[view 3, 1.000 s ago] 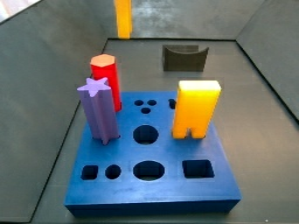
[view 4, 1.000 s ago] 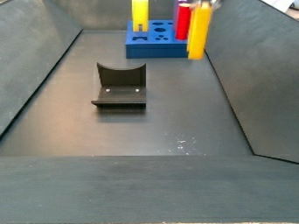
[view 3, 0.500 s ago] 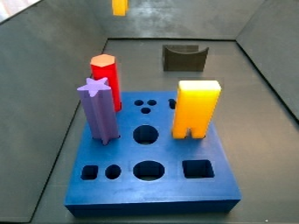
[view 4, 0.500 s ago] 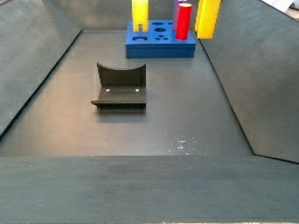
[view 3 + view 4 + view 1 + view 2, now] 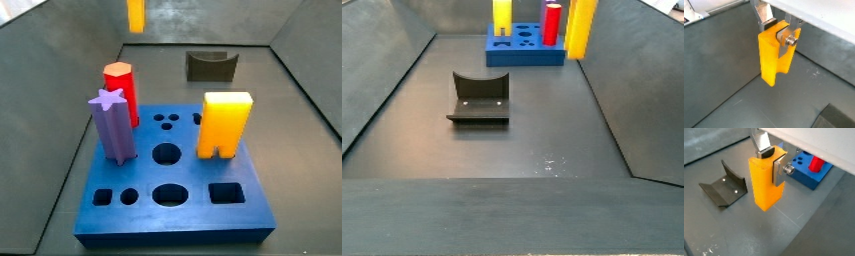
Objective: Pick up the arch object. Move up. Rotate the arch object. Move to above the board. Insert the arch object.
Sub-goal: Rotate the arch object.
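The arch object [image 5: 771, 57] is a slim yellow-orange block hanging upright above the grey floor. My gripper [image 5: 776, 32] is shut on its upper end, one silver finger [image 5: 765, 21] on each side. Both wrist views show this; the gripper [image 5: 773, 162] holds the arch object [image 5: 764, 185] the same way there. In both side views only the block shows, at the top edge [image 5: 135, 14] and beside the board's right side [image 5: 583, 28]; the gripper is out of frame. The blue board [image 5: 174, 190] lies on the floor and also shows in the far view [image 5: 525, 50].
On the board stand a red post [image 5: 118, 85], a purple star post [image 5: 112, 125] and a wide yellow block [image 5: 223, 125]. The dark fixture [image 5: 478, 98] stands mid-floor, also seen in a wrist view [image 5: 723, 188]. Grey walls enclose the floor.
The arch object has risen in the gripper compared with a second ago. Since half a second ago its lower end shows slightly lower in both side views. Nothing else moved.
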Motion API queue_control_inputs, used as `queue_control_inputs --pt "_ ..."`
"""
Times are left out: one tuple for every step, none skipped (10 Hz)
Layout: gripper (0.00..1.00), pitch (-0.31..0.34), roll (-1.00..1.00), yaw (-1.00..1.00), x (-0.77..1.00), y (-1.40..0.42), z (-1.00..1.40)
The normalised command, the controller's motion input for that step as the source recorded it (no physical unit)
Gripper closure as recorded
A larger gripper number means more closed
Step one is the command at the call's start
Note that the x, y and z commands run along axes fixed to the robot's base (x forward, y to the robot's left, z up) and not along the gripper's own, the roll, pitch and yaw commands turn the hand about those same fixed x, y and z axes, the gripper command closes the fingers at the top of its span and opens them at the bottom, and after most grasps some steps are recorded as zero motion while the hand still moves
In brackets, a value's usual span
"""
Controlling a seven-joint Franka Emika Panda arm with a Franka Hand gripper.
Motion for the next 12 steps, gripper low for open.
queue_control_inputs --pt "1.00 -0.051 -0.04 0.04 0.01 0.00 -1.00" --pt "1.00 -0.057 -0.03 0.04 0.01 0.00 -1.00" --pt "1.00 -0.053 -0.03 0.03 0.02 0.01 -1.00" --pt "1.00 -0.051 -0.03 0.03 0.02 0.01 -1.00" --pt "1.00 -0.050 -0.03 0.03 0.02 0.01 -1.00" --pt "1.00 -0.051 -0.03 0.03 0.03 0.01 -1.00" --pt "1.00 -0.054 -0.03 0.03 0.03 0.01 -1.00" --pt "1.00 -0.055 -0.03 0.03 0.03 0.01 -1.00" --pt "1.00 -0.060 -0.03 0.03 0.02 0.01 -0.93" --pt "1.00 -0.062 -0.03 0.03 0.02 0.01 -0.79" --pt "1.00 -0.060 -0.03 0.03 0.02 0.01 -0.60" --pt "1.00 -0.059 -0.03 0.03 0.02 0.01 -0.46"
